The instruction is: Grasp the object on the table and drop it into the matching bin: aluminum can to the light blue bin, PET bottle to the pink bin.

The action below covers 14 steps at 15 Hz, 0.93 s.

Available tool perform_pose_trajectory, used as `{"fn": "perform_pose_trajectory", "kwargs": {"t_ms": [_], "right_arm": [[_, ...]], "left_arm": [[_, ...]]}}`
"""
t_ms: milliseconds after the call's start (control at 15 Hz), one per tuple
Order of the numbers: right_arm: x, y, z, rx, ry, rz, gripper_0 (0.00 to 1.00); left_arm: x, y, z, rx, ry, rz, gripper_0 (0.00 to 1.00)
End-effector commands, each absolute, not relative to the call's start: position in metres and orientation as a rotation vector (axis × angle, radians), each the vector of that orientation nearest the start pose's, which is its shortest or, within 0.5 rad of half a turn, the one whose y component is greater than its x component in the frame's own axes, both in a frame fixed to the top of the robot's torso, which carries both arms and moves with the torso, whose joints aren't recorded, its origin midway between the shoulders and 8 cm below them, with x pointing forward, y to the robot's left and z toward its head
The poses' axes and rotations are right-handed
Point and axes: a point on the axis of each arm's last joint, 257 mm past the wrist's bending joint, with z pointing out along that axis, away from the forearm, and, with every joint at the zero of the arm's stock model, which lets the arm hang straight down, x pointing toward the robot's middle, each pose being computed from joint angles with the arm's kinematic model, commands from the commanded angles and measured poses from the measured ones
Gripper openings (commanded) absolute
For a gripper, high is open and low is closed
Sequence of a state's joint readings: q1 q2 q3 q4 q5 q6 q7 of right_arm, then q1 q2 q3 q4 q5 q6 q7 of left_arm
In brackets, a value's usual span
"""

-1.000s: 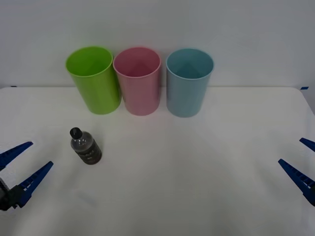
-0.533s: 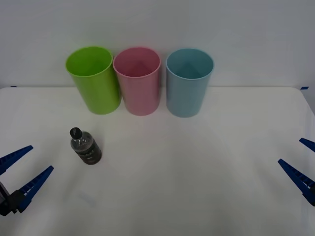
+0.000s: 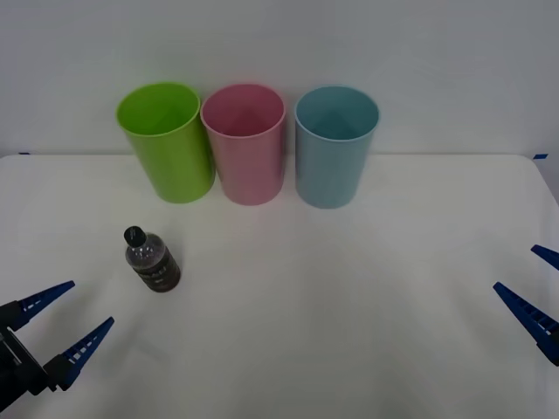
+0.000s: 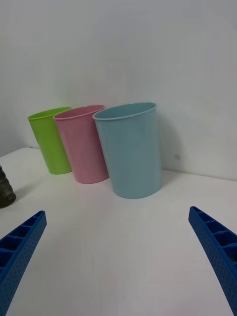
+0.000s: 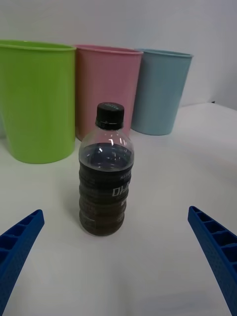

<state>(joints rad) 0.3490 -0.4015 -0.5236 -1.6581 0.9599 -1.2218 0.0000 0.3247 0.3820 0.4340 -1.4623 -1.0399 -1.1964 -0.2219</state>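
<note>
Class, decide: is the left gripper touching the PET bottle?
Apart. The left wrist view shows bare table between the upright PET bottle and both open fingers of the left gripper.

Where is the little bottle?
The bottle stands upright on the table's left side, in front of the green bin.

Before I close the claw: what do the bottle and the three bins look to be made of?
PET bottle: looks like clear, glossy plastic with a ribbed body and dark label; black cap looks like ridged plastic. Contents appear dark.
Pink bin, light blue bin and lime green bin: likely smooth, opaque moulded plastic with a soft sheen and thin rims.
</note>
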Motion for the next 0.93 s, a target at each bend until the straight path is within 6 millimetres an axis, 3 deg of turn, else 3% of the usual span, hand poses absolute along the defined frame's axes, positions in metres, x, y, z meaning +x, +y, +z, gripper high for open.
{"fn": "perform_pose_trajectory", "kwargs": {"t_ms": [67, 333, 933], "right_arm": [[0.342, -0.330, -0.169, -0.465, 1.441, 0.567, 1.00], [0.342, -0.330, -0.169, -0.465, 1.441, 0.567, 1.00], [0.342, -0.330, -0.169, -0.465, 1.441, 0.567, 1.00]], "left_arm": [[0.355, 0.324, -0.275, 0.506, 1.561, -0.479, 1.00], [0.372, 0.318, -0.286, 0.516, 1.566, -0.439, 1.00], [0.409, 0.285, -0.292, 0.513, 1.553, -0.404, 1.00]]}}
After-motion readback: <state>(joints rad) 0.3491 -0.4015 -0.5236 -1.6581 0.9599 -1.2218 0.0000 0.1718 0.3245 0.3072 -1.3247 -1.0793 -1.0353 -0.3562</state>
